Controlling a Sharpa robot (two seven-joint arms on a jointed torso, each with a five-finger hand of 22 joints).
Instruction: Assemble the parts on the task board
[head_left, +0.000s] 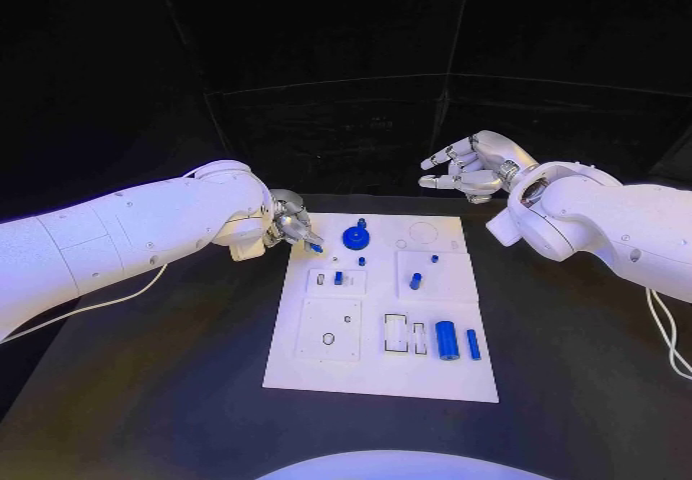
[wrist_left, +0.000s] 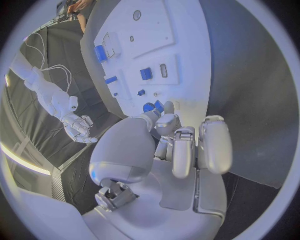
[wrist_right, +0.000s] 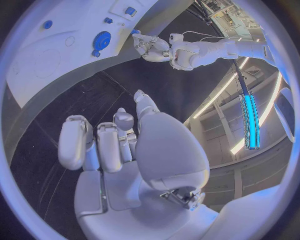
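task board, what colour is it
White; the task board shows best in the head view, lying on the black table.

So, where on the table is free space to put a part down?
The black table is bare on both sides of the task board and in front of it. On the board, the near strip is free. It is crowded at the far left corner, where the left hand holds a small blue part.

Robotics lab, staged test cell.
Black tabletop (head_left: 577, 380) walled in by dark panels (head_left: 361, 130), white task board (head_left: 325, 370) laid square at its middle, loose cables (head_left: 666, 340) at the right edge, strip lights (wrist_right: 250, 120) overhead.
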